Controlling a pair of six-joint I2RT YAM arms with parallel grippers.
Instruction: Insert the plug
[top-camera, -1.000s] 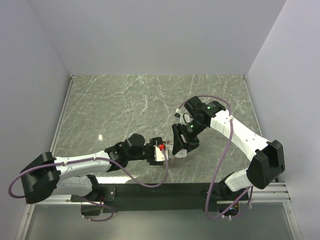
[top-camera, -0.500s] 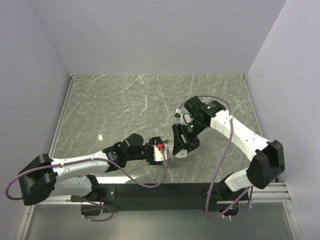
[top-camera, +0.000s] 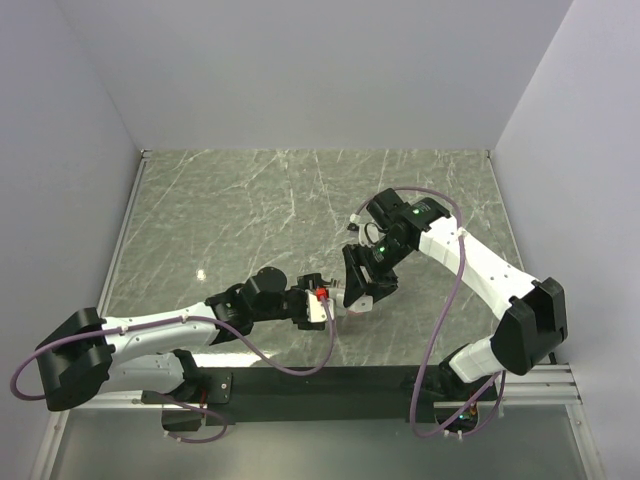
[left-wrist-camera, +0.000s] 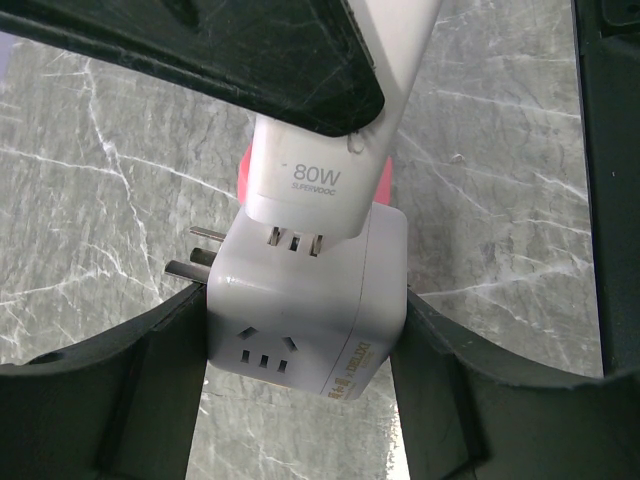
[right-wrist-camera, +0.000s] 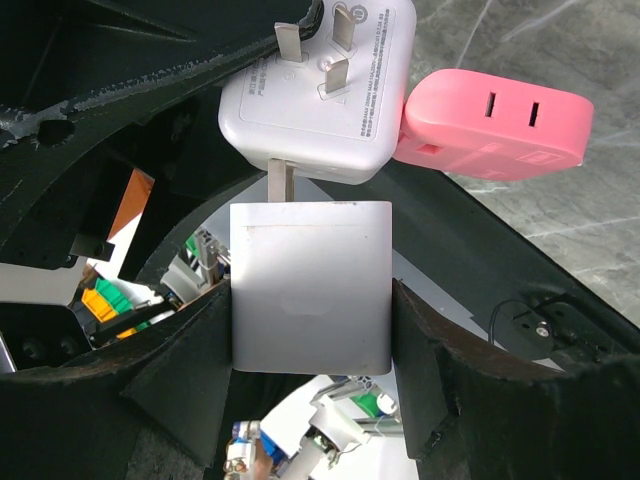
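Observation:
My left gripper is shut on a white cube socket adapter with a pink part behind it. My right gripper is shut on the plug, a white 80W charger block. The plug's metal prongs reach into a socket face of the cube, with a short length of them still showing. In the right wrist view the charger sits between my fingers, its prong entering the cube next to the pink part. Both are held above the table.
The grey marble tabletop is bounded by pale walls on three sides. A black base rail runs along the near edge. Purple cables loop off both arms.
My right gripper has edged a little left with the plug, toward the cube. The left arm shifted slightly at first and then held still.

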